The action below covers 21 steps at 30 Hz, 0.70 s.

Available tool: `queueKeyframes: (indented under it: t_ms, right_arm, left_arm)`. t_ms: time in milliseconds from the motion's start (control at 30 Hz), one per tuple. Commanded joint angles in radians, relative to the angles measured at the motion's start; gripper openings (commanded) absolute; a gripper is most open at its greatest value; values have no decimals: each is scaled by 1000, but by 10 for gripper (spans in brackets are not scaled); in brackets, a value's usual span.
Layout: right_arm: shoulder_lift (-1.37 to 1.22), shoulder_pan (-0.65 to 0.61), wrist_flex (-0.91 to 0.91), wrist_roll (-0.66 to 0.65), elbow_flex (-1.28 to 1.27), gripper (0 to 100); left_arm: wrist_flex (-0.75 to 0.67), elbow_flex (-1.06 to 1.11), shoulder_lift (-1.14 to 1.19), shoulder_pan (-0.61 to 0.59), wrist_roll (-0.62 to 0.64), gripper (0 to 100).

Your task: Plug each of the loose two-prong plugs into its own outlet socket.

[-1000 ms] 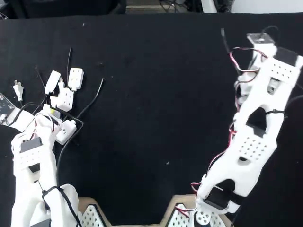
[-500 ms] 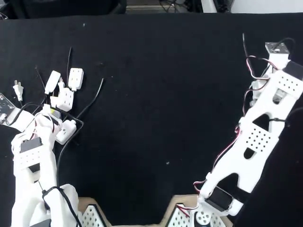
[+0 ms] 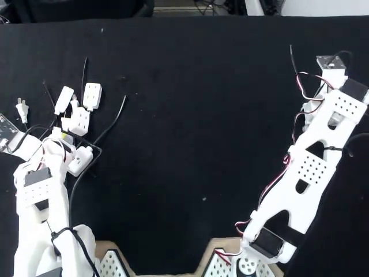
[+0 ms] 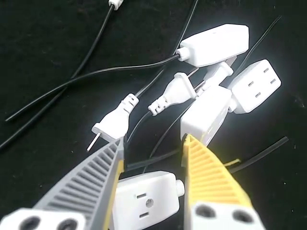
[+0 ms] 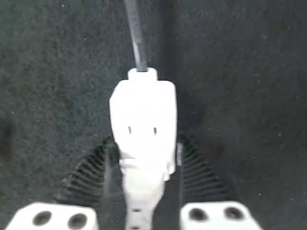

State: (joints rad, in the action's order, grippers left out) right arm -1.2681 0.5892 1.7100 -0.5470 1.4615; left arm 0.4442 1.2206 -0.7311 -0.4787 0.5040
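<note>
Black table (image 3: pixel 190 115); left tool (image 4: pixel 152 141) spread over a socket block (image 4: pixel 144 201), right tool (image 5: pixel 144 143) far from that block, opening around another white socket (image 5: pixel 141 115). Loose plug (image 4: pixel 112 127) lies just past the block: light, hard, slick plastic, so prob. grip its flat body, not prongs/limp cord. Crossed cords (image 4: pixel 96 72) round the block could snag.

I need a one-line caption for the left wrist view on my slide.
Open left gripper above a white socket, with a loose plug and more sockets beyond on the black table.
</note>
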Motion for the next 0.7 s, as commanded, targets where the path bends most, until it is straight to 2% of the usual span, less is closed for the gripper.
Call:
queueKeyframes:
  t_ms: [0, 467, 667]
  right_arm:
    - [10, 21, 0, -12, 68, 217]
    - [59, -44, -11, -11, 205, 230]
    - [168, -101, -6, 98, 205, 232]
  left_arm:
    - [-5, -56, -15, 1, 9, 198]
    - [-6, -56, -14, 1, 9, 198]
    - [-8, -56, -14, 1, 9, 198]
